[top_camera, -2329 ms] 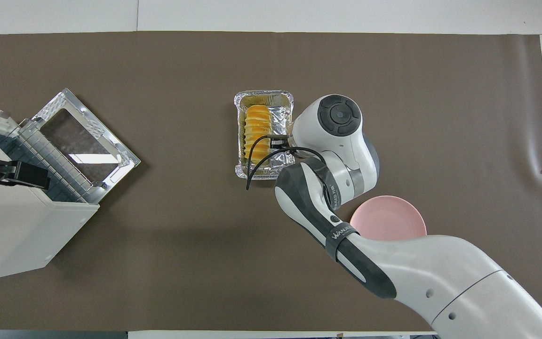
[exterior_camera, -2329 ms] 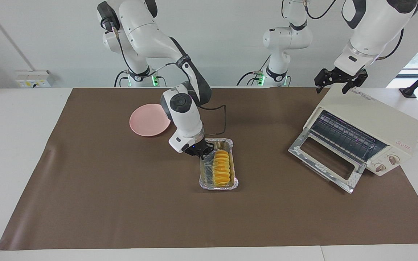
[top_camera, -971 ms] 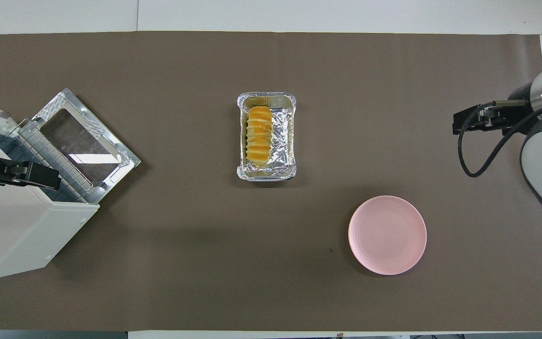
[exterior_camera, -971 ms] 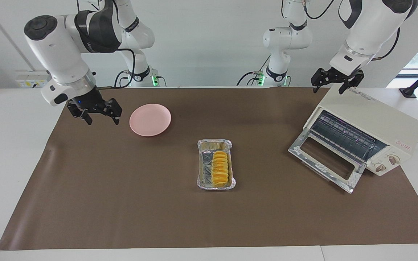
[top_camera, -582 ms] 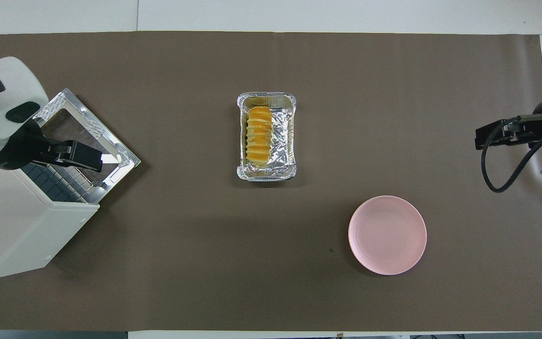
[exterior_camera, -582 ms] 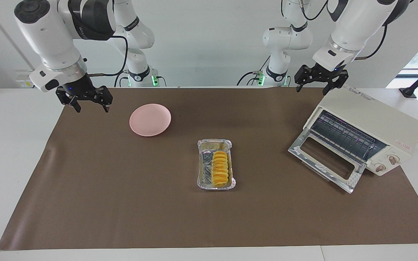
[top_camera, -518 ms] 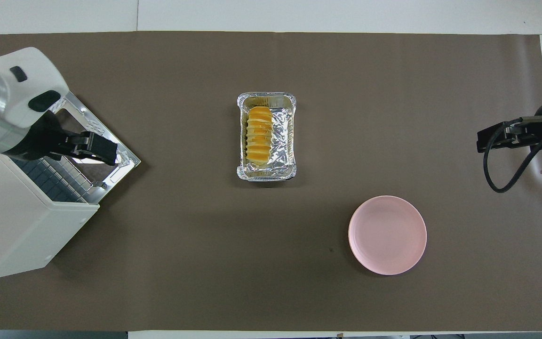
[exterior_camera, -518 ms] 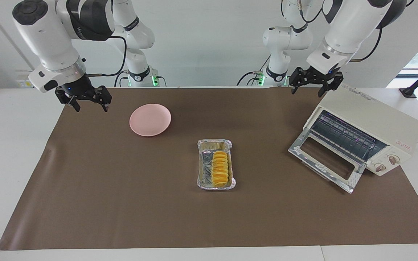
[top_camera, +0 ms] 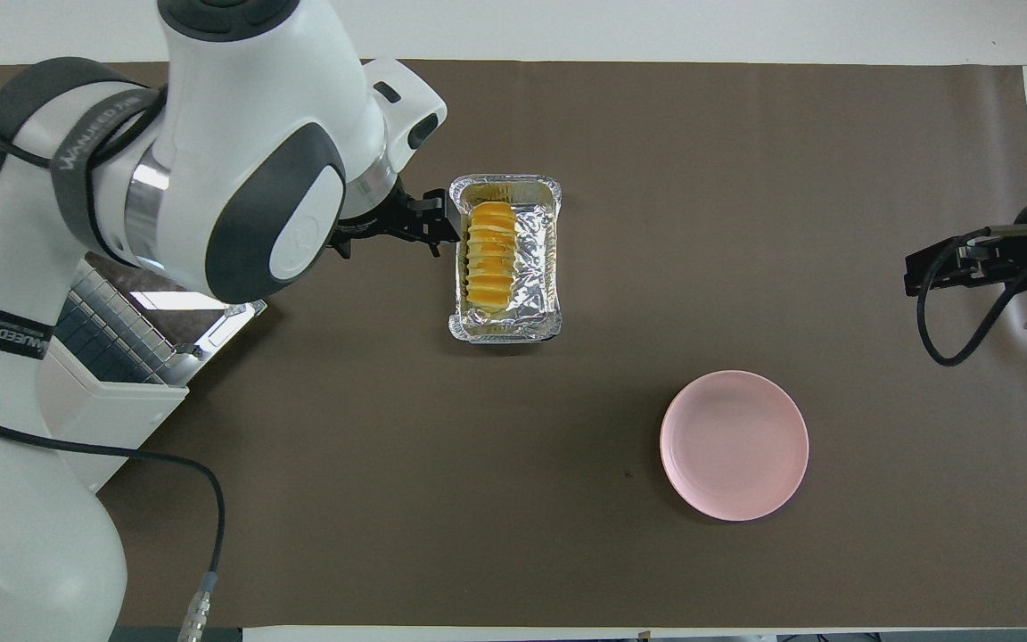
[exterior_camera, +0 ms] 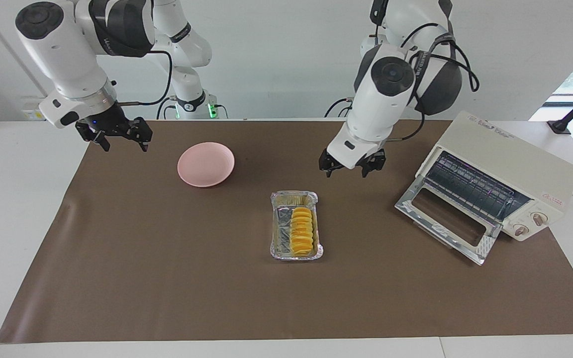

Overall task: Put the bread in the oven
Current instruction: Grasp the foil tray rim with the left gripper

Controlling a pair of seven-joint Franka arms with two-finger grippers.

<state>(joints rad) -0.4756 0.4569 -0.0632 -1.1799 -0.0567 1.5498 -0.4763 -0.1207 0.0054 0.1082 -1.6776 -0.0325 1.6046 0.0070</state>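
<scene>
Left hand (exterior_camera: 349, 168) raised, empty — bread (exterior_camera: 302, 230) in foil tray (exterior_camera: 279, 244) below.

Bright even light, soft shadows, glare on foil tray (exterior_camera: 296, 254), sharp focus

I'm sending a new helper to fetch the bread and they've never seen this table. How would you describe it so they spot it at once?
Start from the brown mat covering the table; near its middle sits a silver foil tray. The bread lies inside that tray, along the side toward the oven. It is the only golden yellow-orange thing here, a small loaf with crosswise ridges, unlike the flat pink plate.
</scene>
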